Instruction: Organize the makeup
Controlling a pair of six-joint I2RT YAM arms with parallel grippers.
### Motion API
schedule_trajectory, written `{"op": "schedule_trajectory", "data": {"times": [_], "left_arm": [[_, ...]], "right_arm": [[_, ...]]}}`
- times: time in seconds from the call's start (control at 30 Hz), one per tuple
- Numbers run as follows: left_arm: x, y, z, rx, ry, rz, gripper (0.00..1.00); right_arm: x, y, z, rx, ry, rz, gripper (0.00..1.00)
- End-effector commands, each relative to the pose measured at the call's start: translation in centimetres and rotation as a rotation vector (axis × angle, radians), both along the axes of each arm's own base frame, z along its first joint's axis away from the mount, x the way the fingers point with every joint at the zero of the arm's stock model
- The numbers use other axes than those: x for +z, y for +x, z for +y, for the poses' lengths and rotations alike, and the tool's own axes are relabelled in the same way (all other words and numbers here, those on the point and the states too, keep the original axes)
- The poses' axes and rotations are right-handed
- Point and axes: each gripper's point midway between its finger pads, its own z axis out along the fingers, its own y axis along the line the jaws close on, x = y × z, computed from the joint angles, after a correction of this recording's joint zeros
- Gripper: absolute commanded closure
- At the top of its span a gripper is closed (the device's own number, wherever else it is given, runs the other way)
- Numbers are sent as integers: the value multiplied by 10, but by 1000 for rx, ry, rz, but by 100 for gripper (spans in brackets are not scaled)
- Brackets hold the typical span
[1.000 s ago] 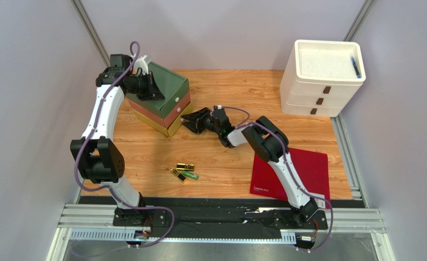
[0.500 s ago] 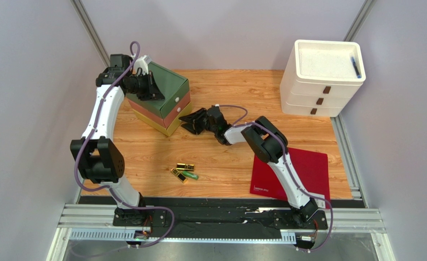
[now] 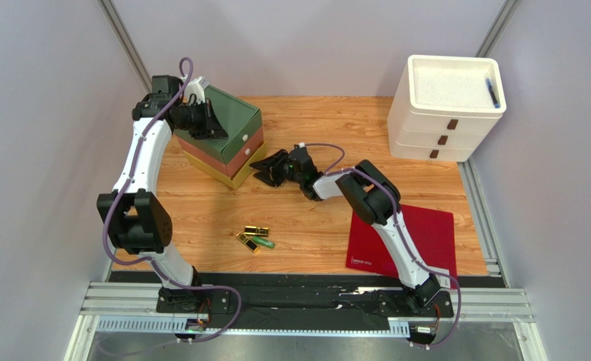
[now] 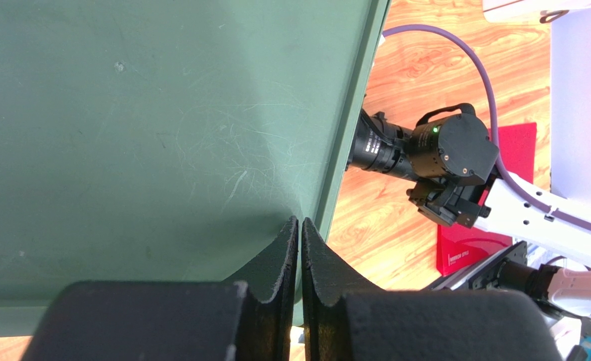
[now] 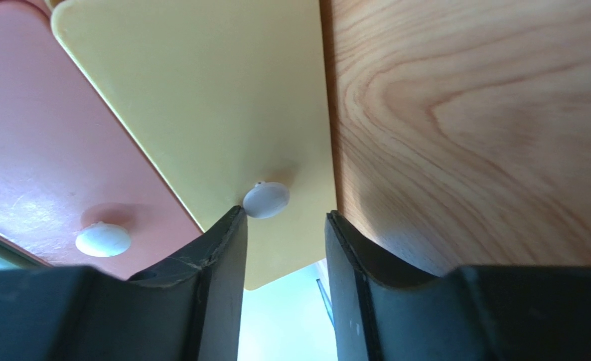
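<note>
Only the right arm has shifted, nosing its tool (image 3: 263, 167) up to the stacked drawer box (image 3: 231, 143). Nearest, gold rectangular lipstick tubes (image 3: 257, 230) and a green tube (image 3: 264, 243) lie loose on the wooden tabletop (image 3: 313, 226). Beyond them, the right tool's fingers stand apart before the yellow drawer's white knob (image 5: 266, 201), probably to open storage. Farthest, the left tool (image 4: 300, 229), pressed together, rests on the box's green top (image 4: 163, 113).
</note>
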Motion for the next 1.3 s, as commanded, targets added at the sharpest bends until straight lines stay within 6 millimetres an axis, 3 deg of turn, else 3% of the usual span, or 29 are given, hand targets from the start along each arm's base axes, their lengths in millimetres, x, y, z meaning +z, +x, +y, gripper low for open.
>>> {"op": "schedule_trajectory", "data": {"times": [0.0, 0.13, 0.17, 0.5, 0.8, 1.03, 1.27], "left_arm": [[-13, -12, 10, 9, 54, 40, 90], [-12, -12, 11, 10, 55, 39, 90], [-11, -12, 11, 14, 54, 37, 90], [-15, -14, 10, 13, 46, 43, 90], [-18, -17, 9, 13, 38, 44, 90], [-18, -19, 8, 16, 32, 41, 90], [-16, -19, 7, 15, 27, 37, 90]], "right_arm": [[-52, -4, -14, -34, -84, 95, 60], [-53, -6, -20, -32, -143, 122, 62], [-64, -12, -26, -27, -203, 164, 63], [-73, -32, -58, 38, -481, 195, 64], [-79, -56, -101, 55, -654, 245, 65], [-62, -63, -123, 71, -730, 198, 65], [-20, -45, -103, 144, -675, -23, 61]]}}
